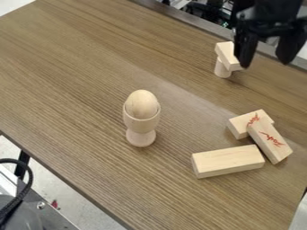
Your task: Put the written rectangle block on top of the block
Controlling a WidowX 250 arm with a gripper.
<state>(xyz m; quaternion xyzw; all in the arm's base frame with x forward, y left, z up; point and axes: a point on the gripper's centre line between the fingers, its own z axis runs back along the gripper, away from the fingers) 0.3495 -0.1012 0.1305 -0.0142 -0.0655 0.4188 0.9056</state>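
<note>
A: Gripper (265, 64)?
B: Fingers spread, over the worktop (78, 72) near its far edge; one overlaps the stacked plain block (226, 51) in view.
A: Written blocks?
B: Two, toward the right edge: the nearer written block (271, 143) has its end against or over the farther written block (241, 126); cannot tell which. Long plain block (229, 162) just beside.
</note>
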